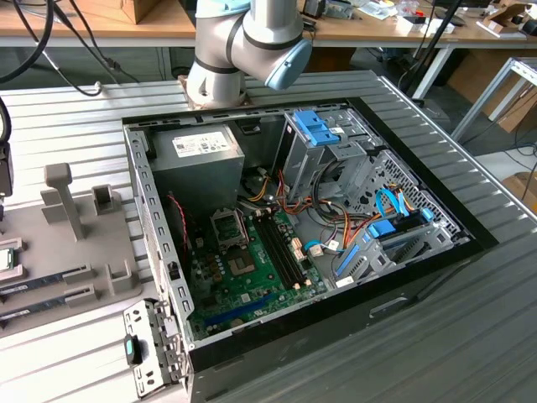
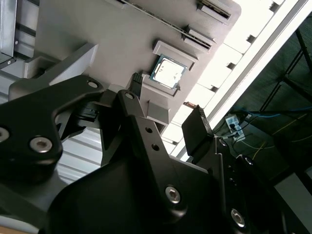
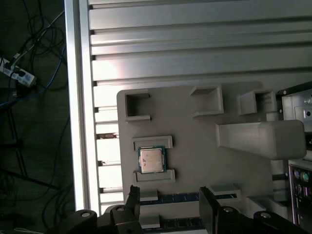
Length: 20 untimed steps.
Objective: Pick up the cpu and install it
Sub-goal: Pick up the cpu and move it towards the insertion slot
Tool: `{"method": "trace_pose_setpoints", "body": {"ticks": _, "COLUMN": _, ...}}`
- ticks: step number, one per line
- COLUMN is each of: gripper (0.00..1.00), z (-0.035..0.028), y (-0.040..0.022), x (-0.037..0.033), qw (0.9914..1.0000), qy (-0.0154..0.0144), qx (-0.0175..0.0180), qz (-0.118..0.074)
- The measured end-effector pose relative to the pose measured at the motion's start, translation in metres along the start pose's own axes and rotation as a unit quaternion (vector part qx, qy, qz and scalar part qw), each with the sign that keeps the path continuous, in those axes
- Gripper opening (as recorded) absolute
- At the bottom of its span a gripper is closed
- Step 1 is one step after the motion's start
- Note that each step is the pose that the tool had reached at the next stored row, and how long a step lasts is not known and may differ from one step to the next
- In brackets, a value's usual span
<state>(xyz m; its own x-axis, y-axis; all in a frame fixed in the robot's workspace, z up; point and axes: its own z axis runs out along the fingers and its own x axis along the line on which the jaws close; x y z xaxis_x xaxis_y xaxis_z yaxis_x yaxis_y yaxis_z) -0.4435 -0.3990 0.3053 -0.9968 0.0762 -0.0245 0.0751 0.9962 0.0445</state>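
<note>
Metal caps the square, green-rimmed cpu (image 3: pixel 151 160), which we see lying flat, lid up, on the grey tray (image 3: pixel 195 146), our gripper (image 3: pixel 169 204) gaping empty near it.

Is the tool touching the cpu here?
Apart. In the first wrist view the cpu lies on the grey tray, bare surface showing between it and the open tool.

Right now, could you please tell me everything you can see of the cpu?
The cpu is a small flat square chip with a silver-grey metal top and a thin green rim. It lies flat between two raised brackets of the grey tray. Nothing grips it; the open gripper is apart from it.
</note>
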Motion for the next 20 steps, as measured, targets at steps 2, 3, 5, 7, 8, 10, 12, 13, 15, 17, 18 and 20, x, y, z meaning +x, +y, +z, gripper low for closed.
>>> {"method": "trace_pose_setpoints", "body": {"ticks": 2, "gripper": 0.6, "z": 0.0008, "y": 0.0, "x": 0.0, "qw": 1.0, "qy": 0.0, "qx": 0.0, "qz": 0.0}}
{"method": "trace_pose_setpoints", "body": {"ticks": 3, "gripper": 0.6, "z": 0.0009, "y": 0.0, "x": 0.0, "qw": 1.0, "qy": 0.0, "qx": 0.0, "qz": 0.0}}
{"method": "trace_pose_setpoints", "body": {"ticks": 5, "gripper": 0.6, "z": 0.0015, "y": -0.0001, "x": 0.0, "qw": 1.0, "qy": 0.0, "qx": 0.0, "qz": 0.0}}
{"method": "trace_pose_setpoints", "body": {"ticks": 7, "gripper": 0.6, "z": 0.0023, "y": -0.0001, "x": 0.0, "qw": 1.0, "qy": 0.0, "qx": 0.0, "qz": 0.0}}
{"method": "trace_pose_setpoints", "body": {"ticks": 8, "gripper": 0.6, "z": 0.0027, "y": -0.0001, "x": 0.0001, "qw": 1.0, "qy": 0.0, "qx": 0.0, "qz": 0.0}}
{"method": "trace_pose_setpoints", "body": {"ticks": 10, "gripper": 0.6, "z": 0.0033, "y": -0.0001, "x": 0.0001, "qw": 1.0, "qy": 0.0, "qx": 0.0, "qz": 0.0}}
{"method": "trace_pose_setpoints", "body": {"ticks": 12, "gripper": 0.6, "z": 0.0051, "y": -0.0002, "x": 0.0001, "qw": 1.0, "qy": 0.0, "qx": 0.0, "qz": 0.0}}
{"method": "trace_pose_setpoints", "body": {"ticks": 13, "gripper": 0.6, "z": 0.0067, "y": -0.0003, "x": 0.0002, "qw": 1.0, "qy": 0.0, "qx": 0.0, "qz": 0.0}}
{"method": "trace_pose_setpoints", "body": {"ticks": 15, "gripper": 0.6, "z": 0.007, "y": -0.0003, "x": 0.0002, "qw": 1.0, "qy": 0.0, "qx": 0.0, "qz": 0.0}}
{"method": "trace_pose_setpoints", "body": {"ticks": 17, "gripper": 0.6, "z": 0.0073, "y": -0.0003, "x": 0.0002, "qw": 1.0, "qy": 0.0, "qx": 0.0, "qz": 0.0}}
{"method": "trace_pose_setpoints", "body": {"ticks": 18, "gripper": 0.6, "z": 0.0074, "y": -0.0003, "x": 0.0002, "qw": 1.0, "qy": 0.0, "qx": 0.0, "qz": 0.0}}
{"method": "trace_pose_setpoints", "body": {"ticks": 20, "gripper": 0.6, "z": 0.0077, "y": -0.0003, "x": 0.0002, "qw": 1.0, "qy": 0.0, "qx": 0.0, "qz": 0.0}}
